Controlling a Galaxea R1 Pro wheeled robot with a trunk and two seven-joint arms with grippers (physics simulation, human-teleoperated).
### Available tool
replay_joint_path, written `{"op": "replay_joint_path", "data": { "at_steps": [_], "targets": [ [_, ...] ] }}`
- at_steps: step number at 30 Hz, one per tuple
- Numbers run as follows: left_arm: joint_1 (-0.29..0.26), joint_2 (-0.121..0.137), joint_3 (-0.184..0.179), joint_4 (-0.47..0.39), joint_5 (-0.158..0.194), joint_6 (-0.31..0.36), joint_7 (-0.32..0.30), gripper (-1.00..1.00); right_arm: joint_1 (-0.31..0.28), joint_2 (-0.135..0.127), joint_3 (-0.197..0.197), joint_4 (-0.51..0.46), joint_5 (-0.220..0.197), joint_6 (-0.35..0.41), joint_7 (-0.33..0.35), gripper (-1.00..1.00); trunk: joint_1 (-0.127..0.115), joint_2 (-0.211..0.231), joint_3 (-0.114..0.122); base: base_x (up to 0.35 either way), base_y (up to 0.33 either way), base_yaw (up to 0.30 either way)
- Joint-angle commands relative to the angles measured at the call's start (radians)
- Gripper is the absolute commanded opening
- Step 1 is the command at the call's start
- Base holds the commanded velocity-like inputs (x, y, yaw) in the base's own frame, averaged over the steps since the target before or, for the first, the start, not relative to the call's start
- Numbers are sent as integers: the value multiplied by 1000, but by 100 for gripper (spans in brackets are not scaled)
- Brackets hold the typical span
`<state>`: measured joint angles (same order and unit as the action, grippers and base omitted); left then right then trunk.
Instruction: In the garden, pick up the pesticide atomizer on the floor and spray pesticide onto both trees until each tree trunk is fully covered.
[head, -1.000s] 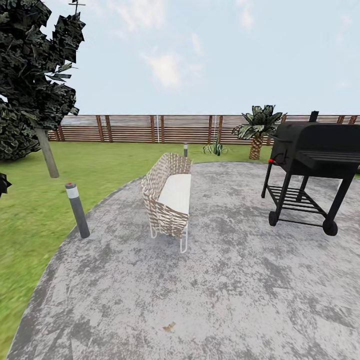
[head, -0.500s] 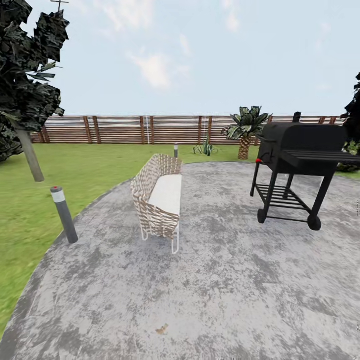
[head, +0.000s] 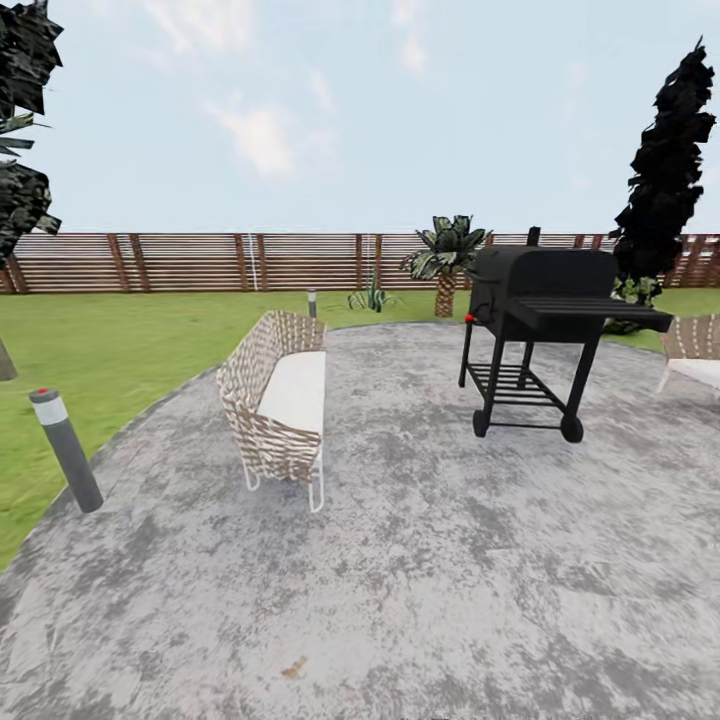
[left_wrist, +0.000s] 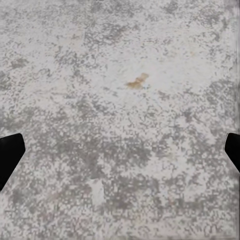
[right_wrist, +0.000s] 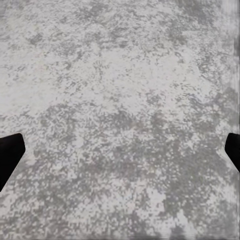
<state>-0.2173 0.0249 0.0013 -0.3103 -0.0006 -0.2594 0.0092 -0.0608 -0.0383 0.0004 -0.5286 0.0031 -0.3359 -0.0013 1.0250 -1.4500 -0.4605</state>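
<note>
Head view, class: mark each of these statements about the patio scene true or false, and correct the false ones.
1. The wicker bench stands on the grey paved patio. True.
2. The black grill is to the left of the wicker bench. False: it stands to the bench's right.
3. A brown slatted fence runs along the far side of the lawn. True.
4. The grey bollard with a red cap lies flat on the grass. False: it stands upright at the patio's edge.
5. The small palm stands in front of the fence. True.
6. The left pincer is clamped on a bottle. False: its fingers are wide apart over bare paving.
</note>
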Motion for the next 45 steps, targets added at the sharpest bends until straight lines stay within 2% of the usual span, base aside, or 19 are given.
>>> {"op": "replay_joint_path", "data": {
  "at_steps": [1, 45],
  "targets": [
    [1, 2, 0, 0, 0, 0, 0, 100, 0, 0, 0, 0, 0, -1, 0, 100, 0, 0, 0, 0, 0, -284],
    [4, 4, -4, 7, -2, 0, -2, 100, -1, -2, -7, -7, -2, 0, -2, 100, 0, 0, -5, 0, 0, -282]
  ]
}}
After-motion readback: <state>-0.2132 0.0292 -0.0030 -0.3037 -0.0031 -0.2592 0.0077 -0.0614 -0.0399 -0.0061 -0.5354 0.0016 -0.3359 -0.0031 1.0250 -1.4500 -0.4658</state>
